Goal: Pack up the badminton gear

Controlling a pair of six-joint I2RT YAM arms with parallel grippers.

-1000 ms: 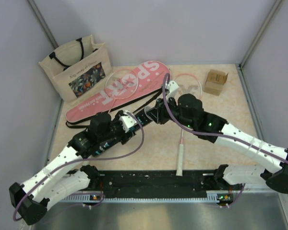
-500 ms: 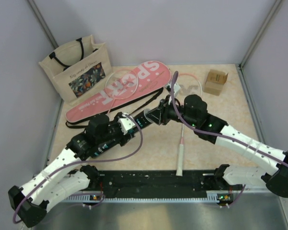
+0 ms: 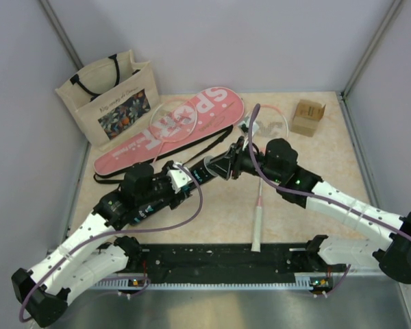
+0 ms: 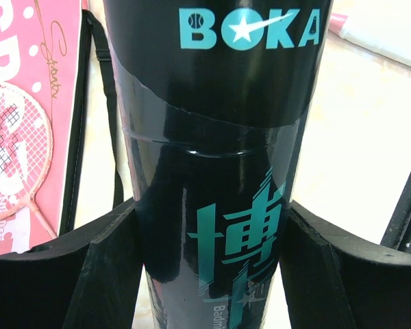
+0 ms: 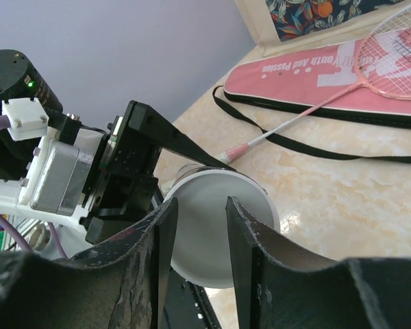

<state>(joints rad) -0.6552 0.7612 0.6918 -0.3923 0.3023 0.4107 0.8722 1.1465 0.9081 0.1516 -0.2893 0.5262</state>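
My left gripper [image 3: 186, 179] is shut on the dark cylindrical tube [image 3: 204, 170], which it holds lying above the table; teal "BOKA" print shows in the left wrist view [image 4: 219, 137]. My right gripper [image 3: 227, 164] is open at the tube's far end, its fingers in front of the white cap [image 5: 200, 240]. One pink racket [image 3: 171, 120] lies on the pink "SPORT" cover [image 3: 212, 106]. The other racket [image 3: 259, 205] lies right of centre, its head under my right arm. No shuttlecocks show.
A beige floral tote bag [image 3: 113, 96] stands at the back left. A small cardboard box [image 3: 308, 118] sits at the back right. The cover's black strap [image 3: 192, 147] trails on the table beneath the tube. Walls close in on three sides.
My right gripper has turned a little at the tube's white cap end. My left gripper, still holding the tube, has stayed where it was.
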